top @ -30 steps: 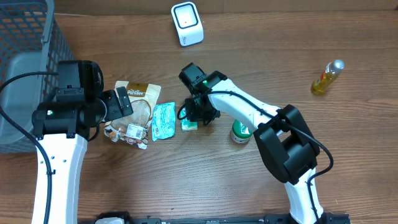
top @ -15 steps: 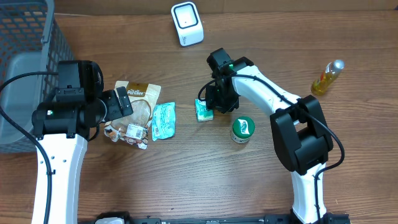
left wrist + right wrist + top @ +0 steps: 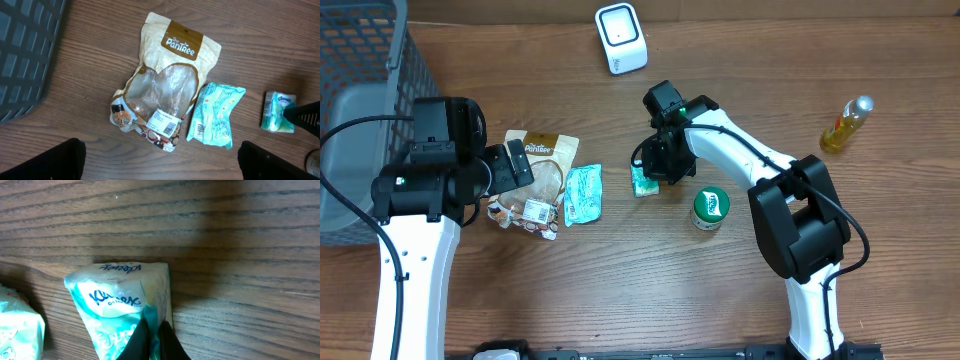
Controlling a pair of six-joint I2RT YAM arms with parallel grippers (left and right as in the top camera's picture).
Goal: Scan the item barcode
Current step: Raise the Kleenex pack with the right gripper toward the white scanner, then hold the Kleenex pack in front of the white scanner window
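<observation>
Pinching now: right gripper point(image 3: 651, 176) has snapped together on an edge of the tissue pack point(image 3: 641, 183) | pack dragged right, clear of the teal packet point(image 3: 583, 193), mid-table | left gripper point(image 3: 518, 166) spread wide over the pouch point(image 3: 542, 165) | grip looks secured; scanner point(image 3: 621, 38) sits far off, so carry comes next, I'd say

I read the tissue pack point(image 3: 120, 300) as mint green and white with blue lettering. The sachet point(image 3: 583, 194) is teal with white print. The pouch point(image 3: 542, 165) is tan with a brown label and a clear window. The scanner point(image 3: 620, 38) is white with a grey face. The bottle point(image 3: 844, 126) is yellow with a silver cap, the jar point(image 3: 711, 208) lid green and white, the basket point(image 3: 360, 60) a grey mesh, and the table point(image 3: 620, 290) brown woodgrain.
</observation>
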